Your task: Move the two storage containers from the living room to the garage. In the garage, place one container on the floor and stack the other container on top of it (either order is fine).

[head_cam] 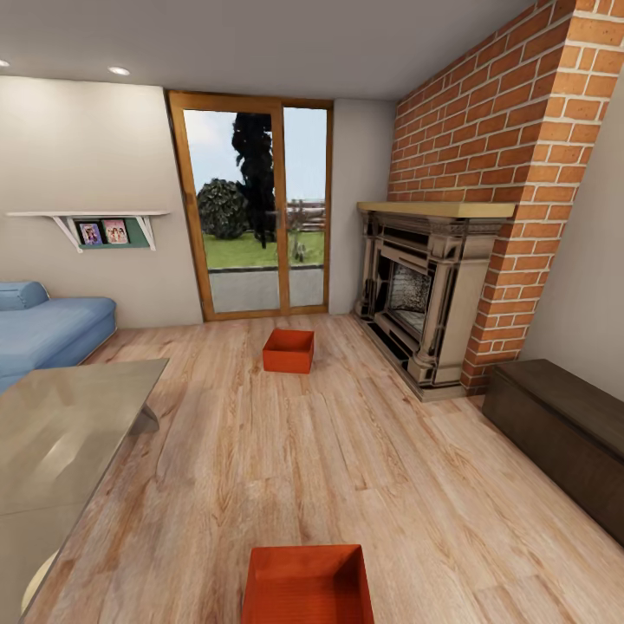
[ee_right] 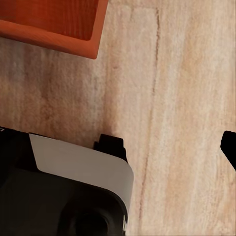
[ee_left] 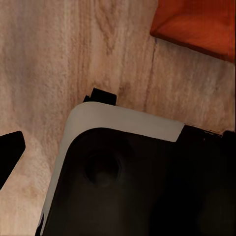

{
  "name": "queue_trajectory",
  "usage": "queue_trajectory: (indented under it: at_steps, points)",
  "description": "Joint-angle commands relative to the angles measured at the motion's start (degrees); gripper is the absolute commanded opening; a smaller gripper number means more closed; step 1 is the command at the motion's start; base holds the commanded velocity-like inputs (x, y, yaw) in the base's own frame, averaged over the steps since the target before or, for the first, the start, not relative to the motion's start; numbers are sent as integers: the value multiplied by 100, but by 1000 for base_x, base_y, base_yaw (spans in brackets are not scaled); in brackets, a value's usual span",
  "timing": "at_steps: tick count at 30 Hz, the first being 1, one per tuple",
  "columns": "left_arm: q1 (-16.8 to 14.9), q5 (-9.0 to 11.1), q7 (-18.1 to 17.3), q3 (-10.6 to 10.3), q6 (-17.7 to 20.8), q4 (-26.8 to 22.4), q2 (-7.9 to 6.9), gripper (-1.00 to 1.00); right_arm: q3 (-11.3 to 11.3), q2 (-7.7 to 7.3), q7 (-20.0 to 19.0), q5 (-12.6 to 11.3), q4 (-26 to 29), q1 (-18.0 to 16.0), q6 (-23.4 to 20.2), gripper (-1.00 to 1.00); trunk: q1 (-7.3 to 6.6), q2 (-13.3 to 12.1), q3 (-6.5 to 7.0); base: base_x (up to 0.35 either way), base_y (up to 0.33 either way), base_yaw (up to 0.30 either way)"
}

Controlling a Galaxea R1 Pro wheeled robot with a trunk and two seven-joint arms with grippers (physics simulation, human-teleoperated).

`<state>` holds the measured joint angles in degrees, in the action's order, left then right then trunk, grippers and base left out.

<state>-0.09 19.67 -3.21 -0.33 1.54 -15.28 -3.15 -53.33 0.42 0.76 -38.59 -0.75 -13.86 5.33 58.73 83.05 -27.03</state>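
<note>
Two orange-red storage containers stand on the living room's wood plank floor. The near container sits just in front of me at the lower edge of the head view. The far container stands before the glass door. In the left wrist view a corner of a container lies beyond my own dark base. The right wrist view holds a container corner too. My left gripper shows one dark fingertip at the frame's edge. My right gripper likewise shows one fingertip. Both are spread wide and hold nothing.
A glass-topped low table stands close on the left, with the blue sofa behind it. The brick fireplace and a dark brown chest line the right wall. Open plank floor runs between them to the glass door.
</note>
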Motion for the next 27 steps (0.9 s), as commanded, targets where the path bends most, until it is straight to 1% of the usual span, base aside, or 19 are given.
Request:
queue_trajectory:
  at_steps: [1,4,6,7,8,10,11,12,14,15,16,17,18,19,20,22,25,26,27]
  points:
    - [0,42,-27,-8,36,-209,-9,100,-44,3,57,-47,7,-3,4,100,0,3,-6,0,0,0]
    - [0,39,-40,-10,141,-745,-29,100,-36,20,206,-50,81,1,-14,100,0,3,-6,0,0,0]
    - [0,38,-35,-11,445,-1310,-49,100,-32,35,314,-54,217,-37,-52,100,0,3,-6,0,0,0]
    - [-5,33,-18,-11,1211,-2361,-110,100,-21,26,425,-59,549,-230,-218,100,0,3,-6,0,0,0]
    - [-12,32,-13,-11,1482,-2705,-125,100,-16,24,450,-59,678,-336,-310,100,0,3,-6,0,0,0]
    - [-42,26,-7,-11,1785,-3007,-136,100,-8,28,477,-60,836,-484,-446,100,0,3,-6,0,0,0]
    - [-67,14,-5,-11,1855,-3054,-137,100,-5,35,484,-60,879,-542,-486,100,0,3,-6,0,0,0]
    - [-243,-41,-1,-8,1988,-3069,-126,100,6,60,509,-64,970,-727,-584,100,0,3,-6,0,0,0]
    - [-624,-147,4,-5,2064,-2748,-87,100,21,119,564,-72,1029,-990,-696,100,0,3,-6,0,0,0]
    - [-736,-184,4,-4,2071,-2609,-74,100,27,138,580,-82,1037,-1051,-723,100,0,3,-6,0,0,0]
    - [-971,-260,4,-4,2073,-2290,-48,100,43,181,611,-124,1048,-1168,-772,100,0,3,-6,0,0,0]
    - [-1093,-297,6,-3,2069,-2116,-37,100,54,201,625,-159,1052,-1221,-793,100,0,3,-6,0,0,0]
    - [-1334,-370,5,-3,2048,-1762,-14,100,68,241,647,-250,1058,-1308,-826,100,0,3,-6,0,0,0]
    - [-1445,-405,5,-3,2026,-1589,-1,100,74,258,657,-300,1060,-1338,-837,100,0,3,-6,0,0,0]
    - [-1637,-469,5,-3,1954,-1285,24,100,81,288,673,-396,1063,-1383,-851,100,0,3,-6,0,0,0]
    - [-1816,-560,8,-3,1779,-957,54,100,88,319,693,-493,1049,-1421,-847,100,0,3,-6,0,0,0]
    - [-1927,-665,11,-4,1559,-703,68,100,95,344,706,-556,1015,-1445,-813,100,0,3,-6,0,0,0]
    - [-1978,-738,12,-9,1444,-568,64,100,104,362,712,-591,992,-1456,-796,100,0,3,-6,0,0,0]
    - [-1987,-753,13,-10,1426,-541,66,100,107,366,713,-599,988,-1458,-796,100,0,3,-6,0,0,0]
